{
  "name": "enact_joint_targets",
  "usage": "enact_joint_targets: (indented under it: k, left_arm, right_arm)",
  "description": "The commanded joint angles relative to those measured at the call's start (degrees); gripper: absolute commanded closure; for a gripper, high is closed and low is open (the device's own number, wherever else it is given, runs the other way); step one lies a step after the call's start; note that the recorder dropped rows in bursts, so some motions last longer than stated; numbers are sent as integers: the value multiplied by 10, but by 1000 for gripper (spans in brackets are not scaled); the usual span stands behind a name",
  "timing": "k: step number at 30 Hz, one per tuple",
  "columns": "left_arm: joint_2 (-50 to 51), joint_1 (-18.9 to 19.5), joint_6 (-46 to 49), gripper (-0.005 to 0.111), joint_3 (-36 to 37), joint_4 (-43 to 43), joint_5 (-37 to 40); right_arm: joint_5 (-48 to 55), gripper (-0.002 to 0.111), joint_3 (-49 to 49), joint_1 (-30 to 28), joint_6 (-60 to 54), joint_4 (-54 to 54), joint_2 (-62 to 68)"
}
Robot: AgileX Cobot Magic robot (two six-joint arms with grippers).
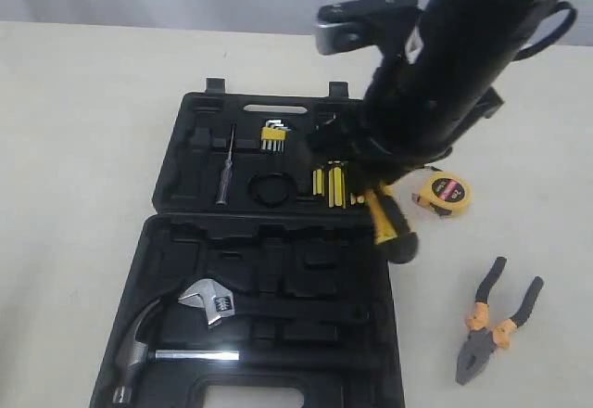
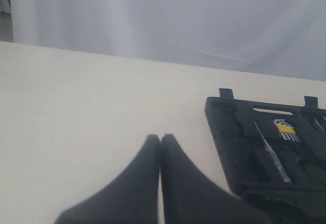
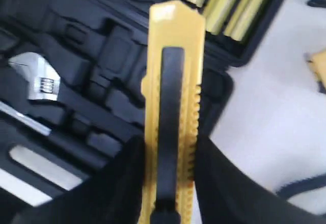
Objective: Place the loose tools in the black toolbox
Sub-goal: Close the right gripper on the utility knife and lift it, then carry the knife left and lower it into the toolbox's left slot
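My right gripper is shut on the yellow-black utility knife. In the exterior view the knife hangs tilted over the right edge of the black toolbox, which lies open. The round yellow tape measure and the black-orange pliers lie on the table to the right of the box. A small round recess sits empty in the lid half. My left gripper is shut and empty, above bare table beside the toolbox.
A hammer and a silver adjustable wrench rest in the near half. Yellow-handled screwdrivers, hex keys and a thin screwdriver sit in the far half. My right arm blocks the box's far right corner.
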Motion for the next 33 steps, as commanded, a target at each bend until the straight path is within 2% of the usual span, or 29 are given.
enact_joint_targets:
  k: [1, 3, 5, 7, 10, 11, 13, 18, 33]
  left_arm:
    - [2, -3, 0, 107, -3, 1, 1]
    - [2, -3, 0, 107, -3, 1, 1]
    - [2, -3, 0, 107, -3, 1, 1]
    - [2, -3, 0, 107, -3, 1, 1]
    - [2, -3, 0, 107, -3, 1, 1]
    - [2, -3, 0, 107, -3, 1, 1]
    - [2, -3, 0, 107, -3, 1, 1]
    - [2, -3, 0, 107, -3, 1, 1]
    - [2, -3, 0, 107, -3, 1, 1]
  right_arm:
    - [-196, 109, -26, 81, 133, -42, 22]
    - [-373, 109, -27, 116, 267, -126, 65]
    - [-421, 109, -39, 121, 327, -169, 100]
    - [-427, 109, -73, 121, 395, -234, 154]
    - [-376, 109, -162, 121, 539, -381, 251]
    - [-356, 109, -188, 121, 555, -398, 277]
    - [-326, 109, -237, 121, 563, -418, 326]
    - [-325, 109, -286, 122, 567, -416, 387]
    - [-315, 109, -293, 121, 576, -409, 419]
